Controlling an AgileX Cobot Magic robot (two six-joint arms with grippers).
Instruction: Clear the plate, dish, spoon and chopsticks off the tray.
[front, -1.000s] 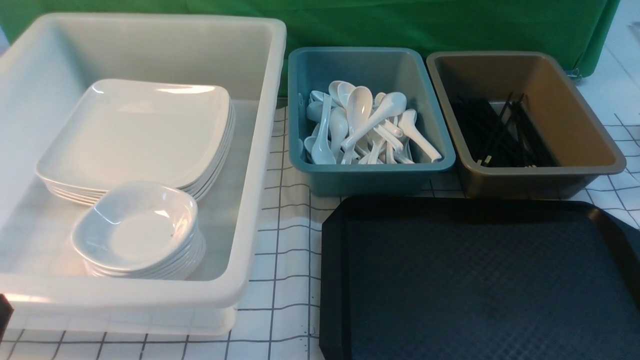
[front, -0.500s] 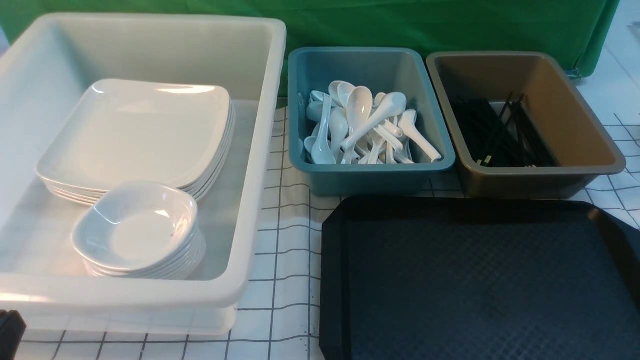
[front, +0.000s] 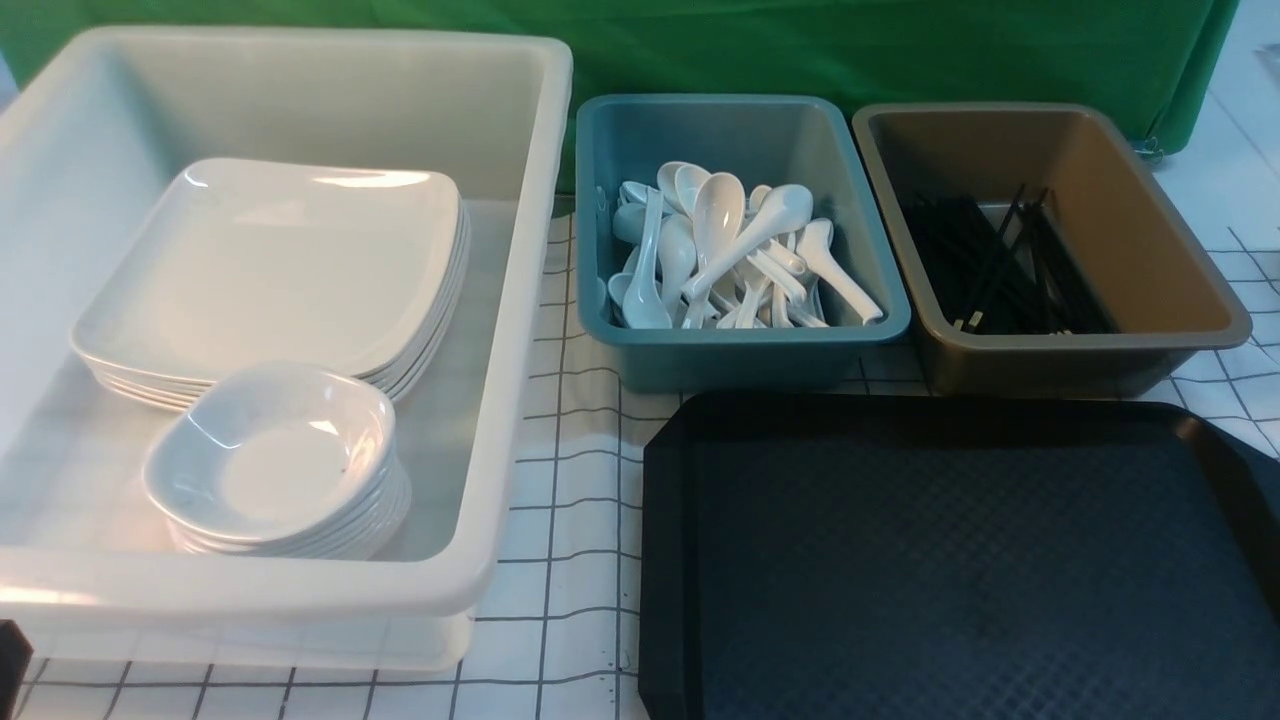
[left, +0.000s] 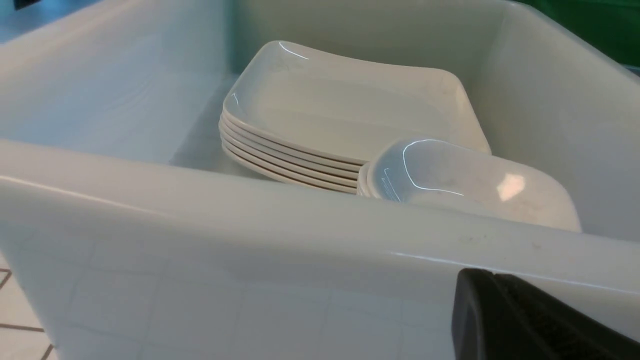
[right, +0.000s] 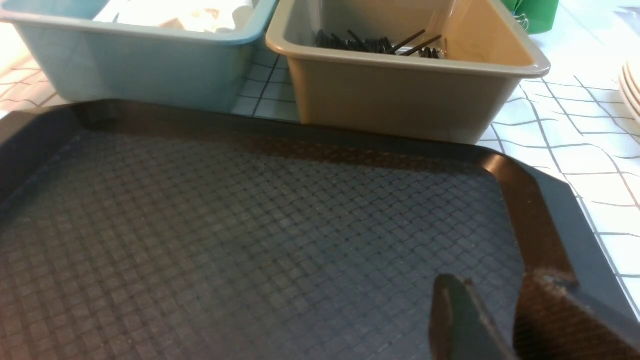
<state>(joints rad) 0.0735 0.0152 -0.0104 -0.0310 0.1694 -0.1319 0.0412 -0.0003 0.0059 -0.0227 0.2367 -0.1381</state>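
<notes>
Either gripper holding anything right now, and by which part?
Nothing is held. The right gripper hangs over the bare tray, jaws apart with nothing between them. The left gripper is shut on nothing.

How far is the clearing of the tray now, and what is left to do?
It looks finished. The tray shows nothing on its visible surface. Plates and dishes are stacked in the white tub, spoons fill the teal tub, chopsticks lie in the brown tub. The right gripper holds nothing.

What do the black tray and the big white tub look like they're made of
Tray: probably moulded plastic, matte black, with an embossed diamond texture and a raised rim. White tub: likely plastic too, smooth and slightly translucent; the tablecloth's grid shows faintly through its wall.
</notes>
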